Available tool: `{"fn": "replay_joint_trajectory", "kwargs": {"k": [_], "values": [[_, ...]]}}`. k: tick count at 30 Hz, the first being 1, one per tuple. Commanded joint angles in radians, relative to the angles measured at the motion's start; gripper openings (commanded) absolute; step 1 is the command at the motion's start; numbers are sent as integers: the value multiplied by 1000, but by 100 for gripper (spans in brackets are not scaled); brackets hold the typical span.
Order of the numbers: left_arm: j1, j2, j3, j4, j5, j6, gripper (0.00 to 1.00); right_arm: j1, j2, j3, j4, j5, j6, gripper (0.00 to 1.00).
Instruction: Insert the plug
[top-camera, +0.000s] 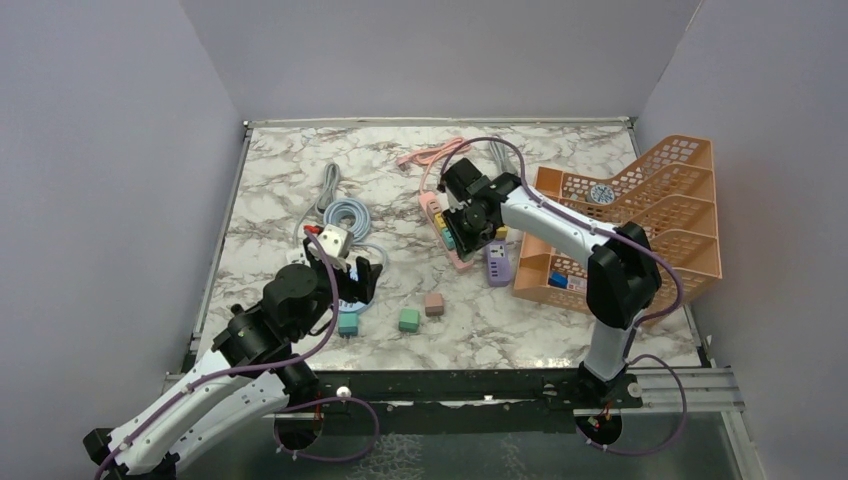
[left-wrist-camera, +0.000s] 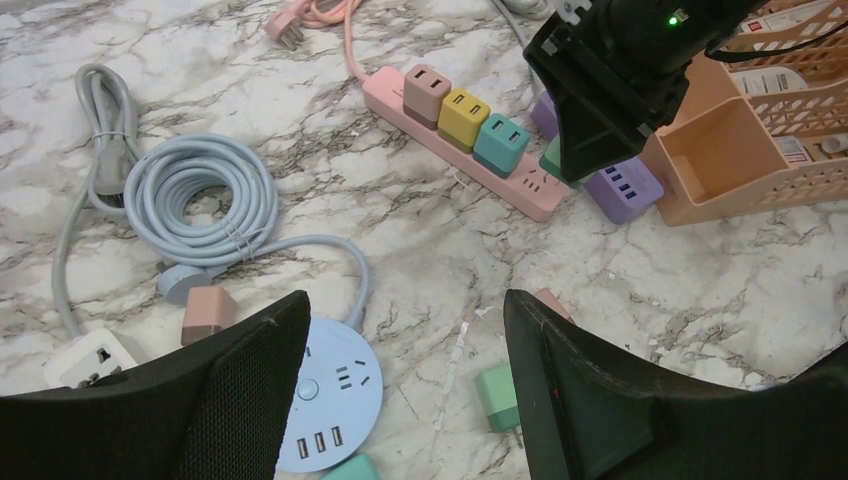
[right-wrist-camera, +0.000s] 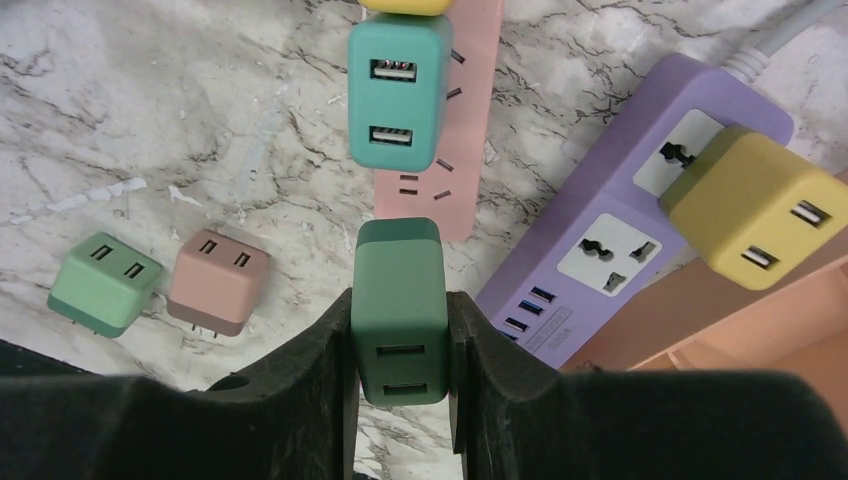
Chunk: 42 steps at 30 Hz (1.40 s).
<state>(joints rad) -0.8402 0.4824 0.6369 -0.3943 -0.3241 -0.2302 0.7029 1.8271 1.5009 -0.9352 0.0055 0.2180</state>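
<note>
From above, the right tool hangs over the long pink plastic power strip at about 1 o'clock on the marble-patterned table. The orange plastic lattice rack is at its 3 o'clock, and the left tool sits at 9 o'clock. The left wrist camera shows that tool's fingers apart with nothing between them, above a round blue socket hub. The right wrist camera shows its tool clamped on the dark green cube-shaped plug adapter. The adapter is over the strip's free sockets, at 6 o'clock of a seated teal adapter. A purple power strip lies at 3 o'clock.
</note>
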Motion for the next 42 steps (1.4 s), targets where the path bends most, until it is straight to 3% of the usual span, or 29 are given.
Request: {"fn": "replay_joint_trajectory", "kwargs": {"k": [1, 21, 31, 42], "values": [[-2, -20, -5, 25, 53, -41, 73, -3, 47, 23, -15, 1, -23, 1], [-2, -44, -17, 29, 68, -64, 73, -4, 137, 56, 34, 37, -14, 1], [-3, -45, -19, 28, 62, -64, 73, -3, 146, 51, 16, 176, 11, 1], [-2, -44, -19, 28, 56, -60, 73, -2, 167, 42, 56, 13, 18, 1]]}}
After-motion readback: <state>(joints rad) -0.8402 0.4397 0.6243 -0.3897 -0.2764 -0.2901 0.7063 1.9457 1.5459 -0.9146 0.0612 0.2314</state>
